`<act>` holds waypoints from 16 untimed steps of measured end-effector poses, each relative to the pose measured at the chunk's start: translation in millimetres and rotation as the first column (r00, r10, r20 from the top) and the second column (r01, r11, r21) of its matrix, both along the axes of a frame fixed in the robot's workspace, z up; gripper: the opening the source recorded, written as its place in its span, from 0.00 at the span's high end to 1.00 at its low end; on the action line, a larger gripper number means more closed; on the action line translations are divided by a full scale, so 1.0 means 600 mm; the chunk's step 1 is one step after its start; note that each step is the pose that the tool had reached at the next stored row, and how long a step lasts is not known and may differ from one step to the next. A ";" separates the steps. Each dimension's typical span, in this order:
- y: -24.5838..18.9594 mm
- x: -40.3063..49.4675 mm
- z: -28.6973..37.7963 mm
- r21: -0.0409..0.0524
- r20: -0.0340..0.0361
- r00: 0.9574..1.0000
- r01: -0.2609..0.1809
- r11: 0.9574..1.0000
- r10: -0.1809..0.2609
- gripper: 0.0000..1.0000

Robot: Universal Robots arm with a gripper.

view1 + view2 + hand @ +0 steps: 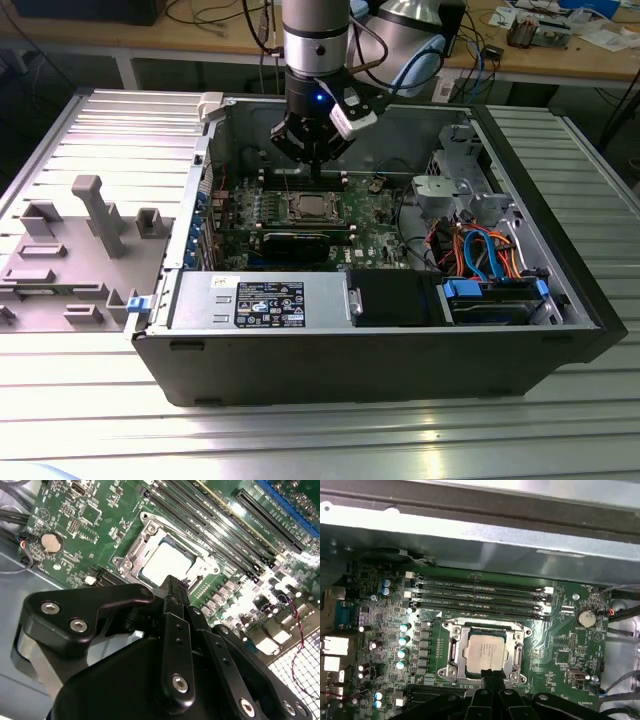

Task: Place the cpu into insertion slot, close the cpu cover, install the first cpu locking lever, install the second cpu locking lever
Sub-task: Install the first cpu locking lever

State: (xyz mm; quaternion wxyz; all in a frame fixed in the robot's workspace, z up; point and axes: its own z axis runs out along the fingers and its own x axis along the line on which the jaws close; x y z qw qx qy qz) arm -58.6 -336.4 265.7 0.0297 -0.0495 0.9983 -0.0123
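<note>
The cpu (308, 207) (165, 562) (485, 652) lies flat in the insertion slot (485, 628) on the green motherboard, its silver top showing. The cpu cover (131, 555) (455, 650) lies down around it as a metal frame, and the chip shows through its window. My gripper (312, 166) (176, 583) (490, 673) hangs just above the socket's edge. Its black fingers (175, 630) are pressed together with nothing between them. In both wrist views the tips overlap one side of the socket frame.
Long memory slots (480, 597) run beside the socket. A black memory module (295, 240) sits in front of it, then the power supply (260, 300). Drive cage and cables (490, 255) are at the exterior view's right. A grey fixture (70, 250) lies outside the case.
</note>
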 end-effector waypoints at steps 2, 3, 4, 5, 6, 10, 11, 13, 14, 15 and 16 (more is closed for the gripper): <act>-0.0001 0.000 0.000 0.000 0.000 0.998 0.062 0.998 -0.062 0.89; -0.0001 0.000 0.000 0.000 0.000 0.998 0.063 0.998 -0.063 0.89; 0.0000 -0.002 0.000 0.000 0.000 0.998 0.063 0.998 -0.063 0.89; -0.0001 -0.004 0.000 0.000 0.000 0.998 0.063 0.998 -0.063 0.89; 0.0000 -0.004 0.000 0.000 0.000 0.998 0.063 0.998 -0.063 0.89; -0.0001 -0.004 0.000 0.000 0.000 0.998 0.063 0.998 -0.063 0.89; -0.0001 -0.005 0.000 0.000 0.000 0.998 0.064 0.998 -0.064 0.89; -0.0001 -0.007 0.000 0.000 0.000 0.998 0.063 0.998 -0.063 0.89; -0.0001 -0.008 0.000 0.000 0.000 0.998 0.063 0.998 -0.063 0.89; -0.0001 -0.009 0.000 0.000 0.000 0.998 0.063 0.998 -0.063 0.89; -0.0001 -0.011 0.000 0.000 0.000 0.998 0.063 0.998 -0.063 0.89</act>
